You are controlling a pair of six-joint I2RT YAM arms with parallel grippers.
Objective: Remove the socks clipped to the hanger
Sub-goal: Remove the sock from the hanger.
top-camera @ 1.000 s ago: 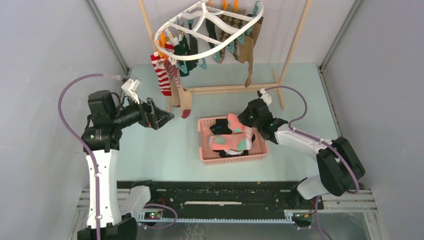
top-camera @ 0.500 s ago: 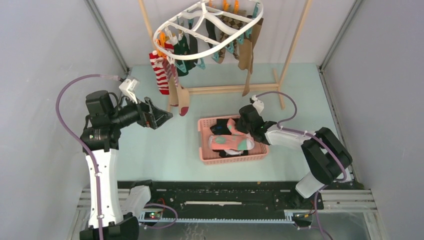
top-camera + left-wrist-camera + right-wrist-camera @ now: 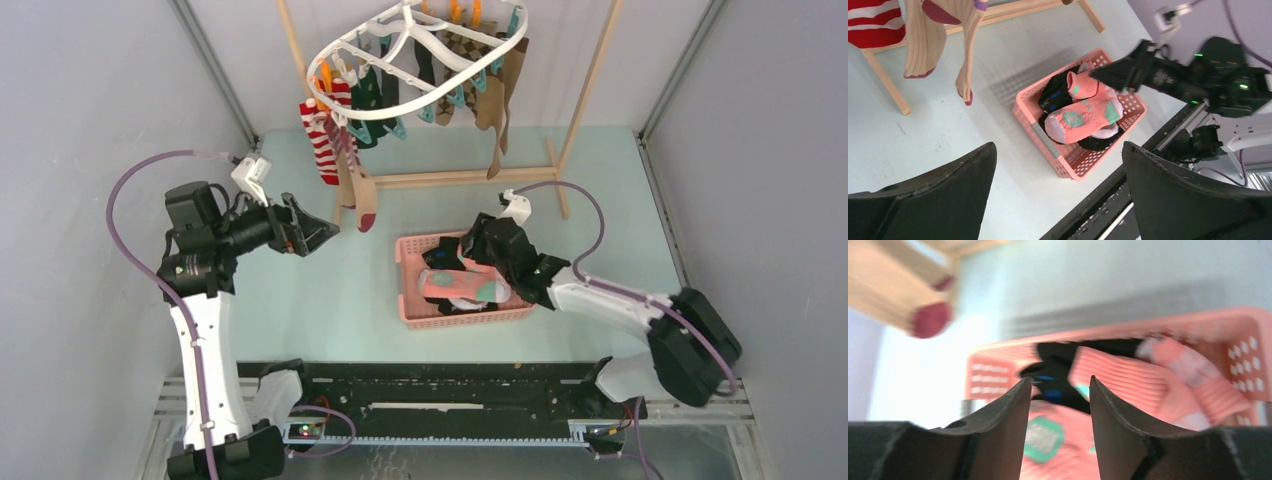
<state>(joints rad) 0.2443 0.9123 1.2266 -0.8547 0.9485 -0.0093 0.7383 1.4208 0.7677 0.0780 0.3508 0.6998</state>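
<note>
Under the white oval plastic hanger's down-hanging mixed fabric socks, my narrowly parted right gripper hid the pink plastic basket's far corner, while my left gripper gaped wide.

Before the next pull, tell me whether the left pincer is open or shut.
Open: the left pincer has fingers wide apart, nothing between them.

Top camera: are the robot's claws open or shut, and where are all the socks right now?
left gripper: open, empty, up in the air.
right gripper: open, over the basket.
hanger: hanging on the wooden rack.
striped sock: clipped on, dangling.
basket: on the table, holding pink socks and a black sock.
</note>
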